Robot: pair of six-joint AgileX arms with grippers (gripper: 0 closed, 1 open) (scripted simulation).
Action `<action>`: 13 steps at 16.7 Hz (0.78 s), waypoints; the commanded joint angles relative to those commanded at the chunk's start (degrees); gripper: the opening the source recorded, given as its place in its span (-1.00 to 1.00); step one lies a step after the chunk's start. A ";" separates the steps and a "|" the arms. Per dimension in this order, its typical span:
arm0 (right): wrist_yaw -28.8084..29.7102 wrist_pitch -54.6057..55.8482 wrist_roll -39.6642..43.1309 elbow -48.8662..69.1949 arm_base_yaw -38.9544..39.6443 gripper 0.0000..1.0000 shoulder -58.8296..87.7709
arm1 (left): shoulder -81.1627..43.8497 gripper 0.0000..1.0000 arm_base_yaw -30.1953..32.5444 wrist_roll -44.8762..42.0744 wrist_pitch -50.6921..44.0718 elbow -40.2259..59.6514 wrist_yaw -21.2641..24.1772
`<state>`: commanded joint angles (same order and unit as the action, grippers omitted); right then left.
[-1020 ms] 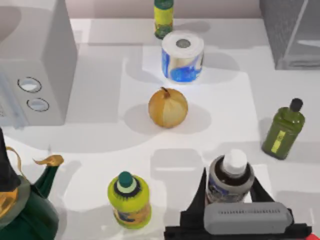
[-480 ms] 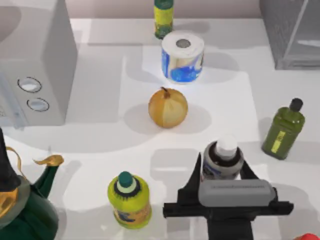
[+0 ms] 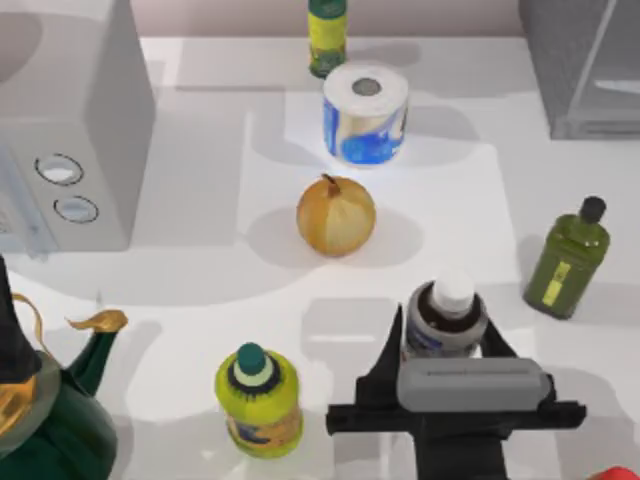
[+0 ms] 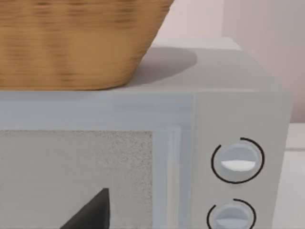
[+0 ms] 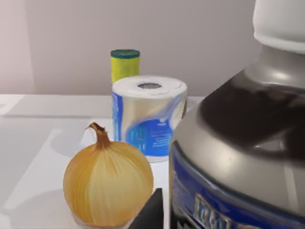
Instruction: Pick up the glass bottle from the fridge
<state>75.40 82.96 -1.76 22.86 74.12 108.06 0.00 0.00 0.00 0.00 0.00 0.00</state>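
While the right gripper point(image 3: 446, 345) sits at the lower right of the top view, its two dark fingers point(image 3: 385, 362) stand on either side of the glass bottle point(image 3: 447, 318) and look closed against its body, so the bottle appears clamped. The bottle is held a little above the white table point(image 3: 200, 260), below and to the right of the onion point(image 3: 336, 215), well apart from the fridge point(image 3: 580, 60) in the upper right corner. In the right wrist view the bottle's grey shoulder and blue label point(image 5: 224, 200) loom right against the camera, with the onion and the paper roll point(image 5: 148, 117) beyond it.

The main worry, as I judge it, is slip: smooth round glass held low on the body could twist or slide if the lift is quick, and the heavy top might tip it out of the fingers. A sideways swing could also carry it into the olive-green bottle point(image 3: 568, 258) nearby at the right, or the onion.

The left arm is parked at the left edge, its wrist camera facing the pale box with two dials point(image 4: 238, 162); I cannot tell its fingers' state.
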 joint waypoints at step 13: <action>0.00 0.00 0.00 0.00 0.00 1.00 0.00 | 0.00 1.00 0.00 0.00 0.00 0.00 0.00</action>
<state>75.40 82.96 -1.76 22.86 74.12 108.06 0.00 0.00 0.00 0.00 0.00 0.00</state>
